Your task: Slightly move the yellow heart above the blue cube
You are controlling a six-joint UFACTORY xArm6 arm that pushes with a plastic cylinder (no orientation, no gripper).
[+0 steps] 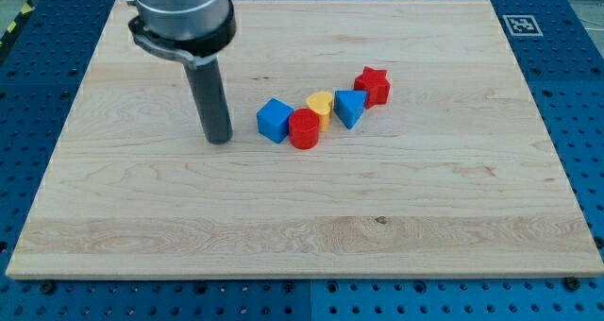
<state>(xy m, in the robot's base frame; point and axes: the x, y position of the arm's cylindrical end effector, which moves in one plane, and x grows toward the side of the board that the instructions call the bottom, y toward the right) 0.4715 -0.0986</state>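
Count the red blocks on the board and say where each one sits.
2. The red star is at the right end of the cluster, beside the blue triangle. The red cylinder sits between the blue cube and yellow heart. None seem hidden.

a pale wooden board (311,227) carried a blue cube (274,120), red cylinder (304,129), yellow heart (320,107), blue wedge, perhaps triangular (349,108), and red star (373,85).

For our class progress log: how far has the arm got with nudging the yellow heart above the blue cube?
Nothing looks done: the yellow heart sits right of the blue cube, behind the red cylinder. In hand: my tip stands left of the cube, touching nothing. The whole push remains.
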